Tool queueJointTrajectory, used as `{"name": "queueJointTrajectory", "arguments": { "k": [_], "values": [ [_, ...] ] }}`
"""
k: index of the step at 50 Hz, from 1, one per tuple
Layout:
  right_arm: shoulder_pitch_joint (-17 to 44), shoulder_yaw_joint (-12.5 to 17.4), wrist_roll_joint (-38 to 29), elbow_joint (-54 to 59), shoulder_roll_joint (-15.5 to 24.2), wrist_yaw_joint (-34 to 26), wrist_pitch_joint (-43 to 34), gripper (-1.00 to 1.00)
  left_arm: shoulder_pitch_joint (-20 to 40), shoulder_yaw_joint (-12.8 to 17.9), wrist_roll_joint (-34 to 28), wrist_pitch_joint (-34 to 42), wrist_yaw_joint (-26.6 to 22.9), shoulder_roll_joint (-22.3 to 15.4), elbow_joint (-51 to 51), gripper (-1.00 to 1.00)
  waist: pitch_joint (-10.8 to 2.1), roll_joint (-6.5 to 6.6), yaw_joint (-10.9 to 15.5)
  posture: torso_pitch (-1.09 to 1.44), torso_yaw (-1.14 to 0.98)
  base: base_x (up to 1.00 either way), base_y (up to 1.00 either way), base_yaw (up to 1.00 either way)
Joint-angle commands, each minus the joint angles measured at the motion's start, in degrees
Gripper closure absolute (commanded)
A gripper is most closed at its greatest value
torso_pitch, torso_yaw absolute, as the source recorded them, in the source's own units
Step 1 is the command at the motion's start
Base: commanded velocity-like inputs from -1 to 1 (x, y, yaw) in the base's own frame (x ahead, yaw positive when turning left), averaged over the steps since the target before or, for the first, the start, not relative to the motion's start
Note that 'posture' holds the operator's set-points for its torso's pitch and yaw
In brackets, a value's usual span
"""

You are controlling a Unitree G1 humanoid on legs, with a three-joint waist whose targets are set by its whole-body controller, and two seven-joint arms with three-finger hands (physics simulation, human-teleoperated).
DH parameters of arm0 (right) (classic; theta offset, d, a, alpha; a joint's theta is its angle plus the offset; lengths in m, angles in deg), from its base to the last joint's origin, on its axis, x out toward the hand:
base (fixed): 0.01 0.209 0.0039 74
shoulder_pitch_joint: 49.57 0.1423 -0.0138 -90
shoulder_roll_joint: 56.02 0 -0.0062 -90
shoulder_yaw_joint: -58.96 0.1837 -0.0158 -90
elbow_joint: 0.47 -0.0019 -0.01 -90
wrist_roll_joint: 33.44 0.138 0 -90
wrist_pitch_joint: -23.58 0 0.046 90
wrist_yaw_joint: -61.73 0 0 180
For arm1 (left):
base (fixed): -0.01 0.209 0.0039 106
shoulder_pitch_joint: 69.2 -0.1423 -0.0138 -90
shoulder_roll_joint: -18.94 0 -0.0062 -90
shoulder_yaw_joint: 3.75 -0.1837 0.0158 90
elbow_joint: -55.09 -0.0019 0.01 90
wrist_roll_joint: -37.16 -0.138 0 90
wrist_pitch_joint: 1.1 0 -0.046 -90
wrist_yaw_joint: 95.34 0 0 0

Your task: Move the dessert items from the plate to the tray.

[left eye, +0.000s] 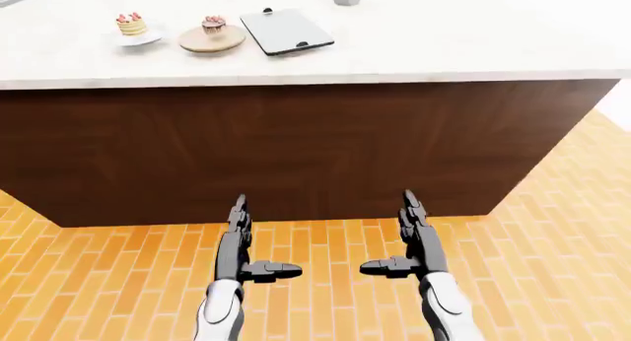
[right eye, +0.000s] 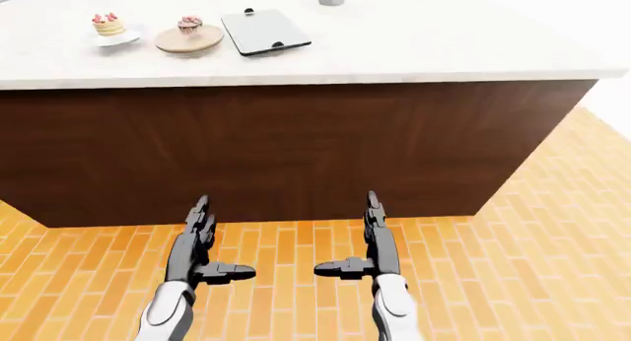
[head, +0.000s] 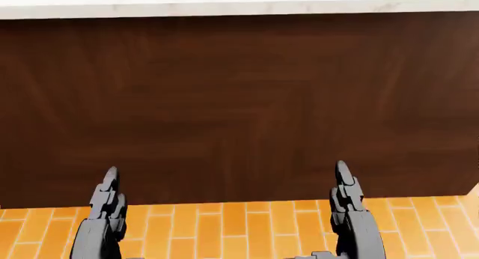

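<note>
My left hand (left eye: 237,237) and right hand (left eye: 414,234) hung low over the brick floor (left eye: 552,230), fingers straight and spread, holding nothing. Up on the counter (left eye: 444,38), top left — cupcake (left eye: 214,24) on its wooden plate (left eye: 211,39), grey tray (left eye: 286,31) just right, pancake stack (left eye: 131,25) left on a white saucer (left eye: 139,38).

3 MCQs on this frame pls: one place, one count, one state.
1. In the left-eye view, the grey rectangular tray lies where relative to the round wooden plate?
A. left
B. right
C. on it

2. Desserts on the white marble counter?
A. one
B. two
C. four

3. The left hand and right hand are:
A. empty, low over the orange brick floor
B. holding cupcakes
C. on the tray

B: tray sits right of plate.
B: pink-frosted cupcake and strawberry-topped pancake stack.
A: both empty, fingers extended.
</note>
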Motion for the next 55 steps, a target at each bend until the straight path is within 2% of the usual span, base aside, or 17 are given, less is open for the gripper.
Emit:
{"name": "queueJointTrajectory", "arguments": {
  "k": [1,3,5,7,8,23,24,27,30,34,36,39,40,41,49,51,55],
  "values": [
    [0.82,0.54,0.25,-5.94,0.57,-0.12,3.01,-1.00,0.25,-0.14,0.48,-0.01,-0.58,-0.38,9.95,-1.00,-0.05,-0.45,-0.12,0.00,0.00,0.00,0.00,0.00],
    [1.15,0.57,-0.24,-7.14,0.72,-0.16,1.94,-1.00,0.99,0.01,0.02,0.81,-0.77,-0.50,9.80,-1.00,-3.57,-0.01,0.36,0.00,0.00,0.00,0.00,0.00],
    [1.04,0.66,-0.46,-7.98,0.76,-0.35,1.39,-1.00,1.50,0.25,-0.28,1.53,-0.78,-0.61,10.14,-1.00,-0.98,-0.48,0.33,0.00,0.00,0.00,0.00,0.00],
    [1.11,0.85,-0.56,-8.47,0.81,-0.45,0.97,-1.00,1.72,0.48,-0.16,2.75,-1.03,-0.70,11.31,-1.00,-3.92,-0.46,0.45,0.00,0.00,0.00,0.00,0.00],
    [0.90,0.81,-0.66,-9.31,0.75,-0.44,0.44,-1.00,1.53,0.53,-0.10,4.55,-1.06,-0.72,13.49,-1.00,-4.22,-0.44,0.44,0.00,0.00,0.00,0.00,0.00],
    [8.56,3.39,0.02,-32.51,3.67,-5.37,-27.65,-1.00,13.57,7.40,4.16,42.10,-4.08,-5.63,40.70,-1.00,-5.21,-0.10,0.50,0.00,0.00,0.00,0.00,0.00],
    [9.36,3.71,0.16,-33.37,3.91,-5.68,-28.81,-1.00,14.68,8.10,4.87,44.37,-3.94,-6.05,42.03,-1.00,-6.16,0.31,0.31,0.00,0.00,0.00,0.30,0.00],
    [12.34,4.77,1.09,-34.96,4.70,-6.37,-32.45,-1.00,17.53,10.44,7.39,48.77,-3.39,-7.40,44.18,-1.00,-4.48,-3.13,0.06,0.00,0.00,0.00,0.67,0.00],
    [14.28,4.98,1.20,-35.49,5.56,-6.91,-34.38,-1.00,18.21,10.49,8.46,49.23,-2.75,-8.09,44.03,-1.00,-4.90,-3.21,-0.27,0.00,0.00,0.00,0.76,0.00],
    [17.00,5.35,1.42,-36.34,6.59,-7.51,-37.21,-1.00,22.26,11.87,10.70,55.39,-2.00,-10.23,46.34,-1.00,-3.31,-0.78,-1.35,0.00,0.00,0.15,0.70,0.00],
    [17.06,4.65,0.62,-36.83,6.90,-8.10,-37.55,-1.00,23.73,12.60,11.84,56.50,-1.84,-11.09,45.53,-1.00,-2.79,1.64,-1.88,0.00,0.00,0.23,0.60,0.00],
    [18.80,5.04,0.32,-37.86,7.33,-8.70,-39.59,-1.00,27.00,14.17,14.01,60.98,-1.03,-12.69,47.13,-1.00,-5.76,8.60,-1.88,0.00,0.00,0.28,0.56,0.00],
    [19.23,5.03,0.23,-37.92,7.45,-8.89,-39.84,-1.00,27.95,14.48,14.63,62.01,-0.67,-13.21,47.41,-1.00,-2.39,5.01,-1.20,0.00,0.00,0.37,0.49,0.00],
    [19.44,5.08,0.18,-38.61,7.51,-8.95,-40.63,-1.00,28.39,14.65,15.09,62.42,-0.44,-13.58,47.48,-1.00,-1.74,5.34,-1.52,0.00,0.00,0.36,0.48,0.00],
    [20.76,6.21,1.13,-40.49,7.86,-9.62,-42.72,-1.00,30.10,14.70,17.27,63.69,1.14,-15.16,47.64,-1.00,-2.90,0.80,1.05,0.00,0.00,0.29,0.42,0.09],
    [20.57,6.29,1.38,-40.10,7.95,-9.65,-41.98,-1.00,29.95,14.38,17.37,63.60,1.40,-15.20,47.72,-1.00,-4.57,2.55,0.88,0.00,0.00,0.00,0.00,1.00],
    [21.27,7.03,2.24,-40.50,8.52,-9.66,-42.73,-1.00,30.58,13.82,17.30,63.71,1.52,-15.58,47.32,-1.00,-3.97,1.39,1.96,0.00,0.00,0.00,0.00,1.00]
  ]
}}
